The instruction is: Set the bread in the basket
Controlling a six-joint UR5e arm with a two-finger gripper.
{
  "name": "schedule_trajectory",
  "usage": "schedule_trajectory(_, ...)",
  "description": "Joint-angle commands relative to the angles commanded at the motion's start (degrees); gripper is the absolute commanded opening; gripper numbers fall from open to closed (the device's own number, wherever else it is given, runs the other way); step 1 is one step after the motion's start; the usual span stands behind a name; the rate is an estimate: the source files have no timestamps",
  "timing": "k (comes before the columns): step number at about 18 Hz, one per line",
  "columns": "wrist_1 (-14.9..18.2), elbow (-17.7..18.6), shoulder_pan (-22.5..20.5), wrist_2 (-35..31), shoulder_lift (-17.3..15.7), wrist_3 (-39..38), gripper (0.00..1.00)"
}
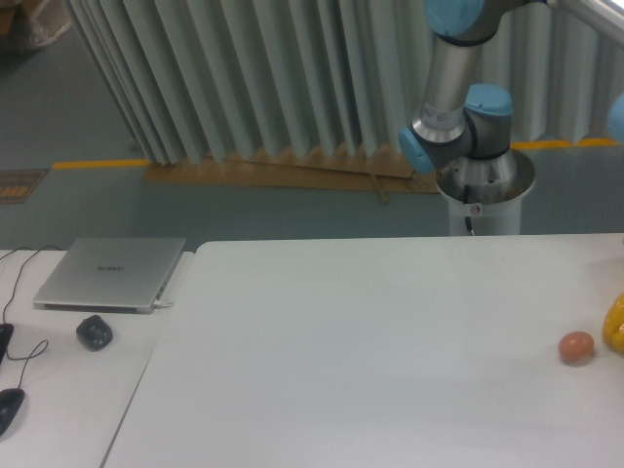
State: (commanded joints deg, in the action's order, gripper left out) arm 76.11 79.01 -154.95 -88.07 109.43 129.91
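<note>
With its gripper out of frame and its grasp unknowable, the robot arm (458,97) rises behind the white table (370,341), where neither bread nor basket shows, only an egg-like ball (576,346) beside a yellow object (615,325) at the table's right edge.

Fixed front view — table (390,322)

White table (370,331), pinkish-brown ball (576,346), silver laptop (110,273), blue-grey arm (456,117)
</note>
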Motion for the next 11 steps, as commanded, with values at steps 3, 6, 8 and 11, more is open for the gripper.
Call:
schedule_trajectory(3, 2.5, 0.0, 1.1, -0.2, -1.1, -1.9, 1.00)
schedule_trajectory(6, 5.0, 0.0, 1.9, -0.4, -2.0, -2.6, 1.00)
schedule_trajectory(8, 6.0, 0.2, 2.3, -0.5, -2.6, -3.0, 1.00)
schedule_trajectory(11, 7.2, 0.3, 2.5, -0.6, -3.3, -3.1, 1.00)
